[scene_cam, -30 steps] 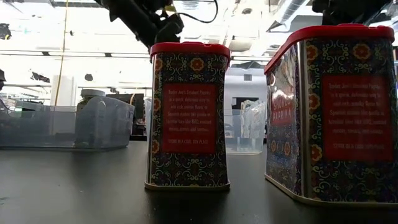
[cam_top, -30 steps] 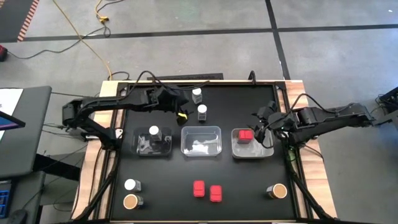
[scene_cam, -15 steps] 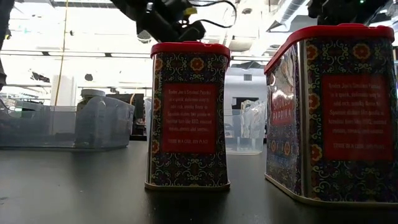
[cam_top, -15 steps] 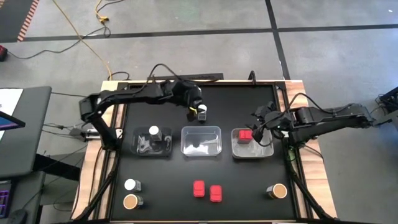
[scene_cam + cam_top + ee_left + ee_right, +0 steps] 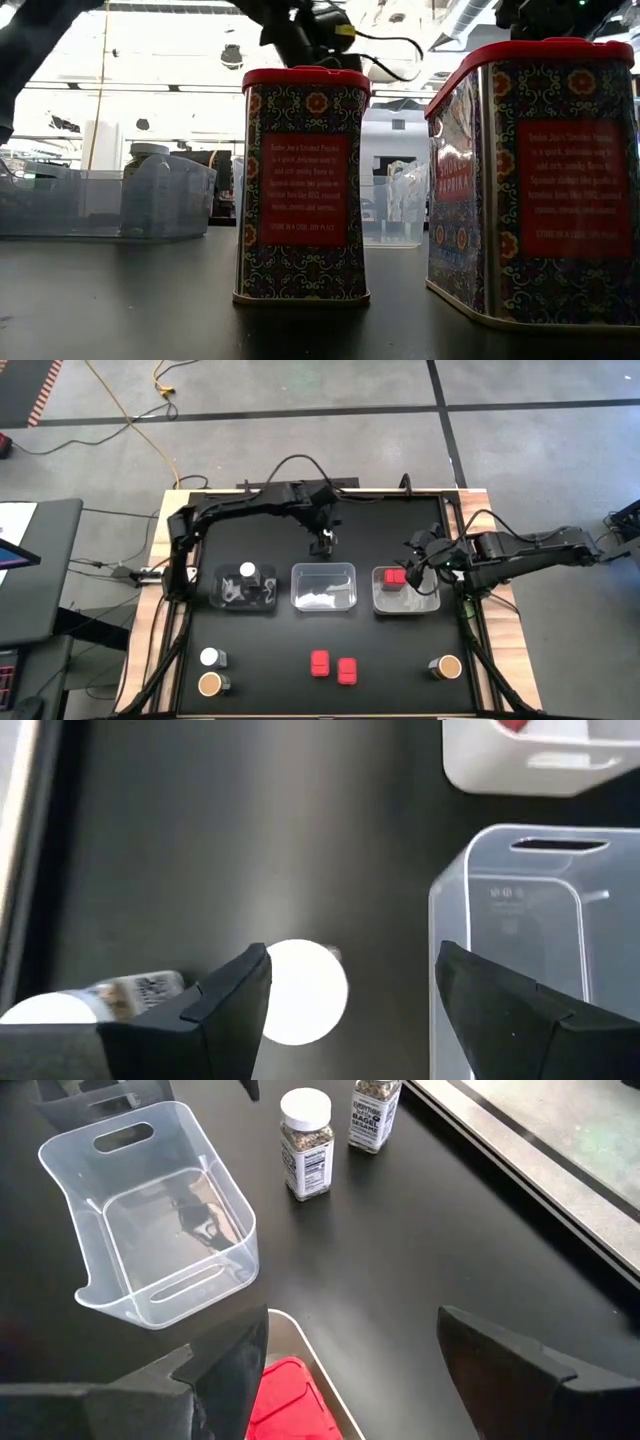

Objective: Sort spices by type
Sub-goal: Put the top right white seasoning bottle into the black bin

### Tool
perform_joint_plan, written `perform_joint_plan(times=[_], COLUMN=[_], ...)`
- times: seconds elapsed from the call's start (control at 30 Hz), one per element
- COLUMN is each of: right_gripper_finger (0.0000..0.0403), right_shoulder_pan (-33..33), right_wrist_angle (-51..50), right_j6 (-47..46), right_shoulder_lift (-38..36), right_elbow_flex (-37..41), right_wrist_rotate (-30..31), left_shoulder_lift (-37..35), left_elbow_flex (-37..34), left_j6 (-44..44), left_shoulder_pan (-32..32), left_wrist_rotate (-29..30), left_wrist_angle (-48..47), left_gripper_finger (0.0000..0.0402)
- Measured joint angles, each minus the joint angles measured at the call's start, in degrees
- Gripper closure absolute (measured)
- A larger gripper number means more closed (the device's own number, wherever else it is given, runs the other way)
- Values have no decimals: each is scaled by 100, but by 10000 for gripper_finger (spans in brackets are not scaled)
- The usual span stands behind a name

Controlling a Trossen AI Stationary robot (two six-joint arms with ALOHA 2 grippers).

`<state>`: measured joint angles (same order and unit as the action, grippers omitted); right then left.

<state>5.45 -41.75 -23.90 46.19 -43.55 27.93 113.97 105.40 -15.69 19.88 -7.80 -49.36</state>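
My left gripper [image 5: 322, 543] is open above two white-capped clear jars near the table's far edge. In the left wrist view the gripper [image 5: 352, 960] has one jar's white cap [image 5: 300, 992] between its fingers, close to one finger. The second jar [image 5: 70, 1005] stands beside it. Both jars [image 5: 306, 1142] [image 5: 375, 1115] stand upright on their bases. My right gripper [image 5: 412, 563] [image 5: 350, 1320] is open over the right tray [image 5: 428, 603], which holds a red packet [image 5: 395, 577]. Two more red packets [image 5: 319, 662] [image 5: 347, 671] stand near the near edge.
The left tray [image 5: 228, 598] holds a white-capped jar [image 5: 247, 571], and the middle tray [image 5: 323, 585] holds nothing. A white-capped jar [image 5: 211, 657] and a tan-topped jar [image 5: 210, 683] stand at the near left. Another tan-topped jar [image 5: 447, 667] stands at the near right.
My left arm has swung toward the table's right along the far edge. Its gripper now stands over the two white-capped jars and hides them in the high view. The jars have stayed in place.
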Motion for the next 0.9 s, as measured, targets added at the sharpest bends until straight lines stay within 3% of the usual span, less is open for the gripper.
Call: perform_joint_plan(times=[0.23,0.5,0.9], right_gripper_finger=[85,85,85], right_shoulder_pan=[2,0,1], right_wrist_angle=[-29,-125,-123], right_j6=[0,-2,-2], right_shoulder_lift=[-2,-2,-2], right_elbow_flex=[0,0,0], right_wrist_rotate=[0,1,1], left_shoulder_lift=[568,597,566], left_elbow_flex=[404,405,488], left_j6=[-233,-307,-45], left_shoulder_pan=[-122,-116,-227], left_wrist_rotate=[91,587,508], left_wrist_angle=[-497,-512,-601], left_gripper_finger=[132,132,132])
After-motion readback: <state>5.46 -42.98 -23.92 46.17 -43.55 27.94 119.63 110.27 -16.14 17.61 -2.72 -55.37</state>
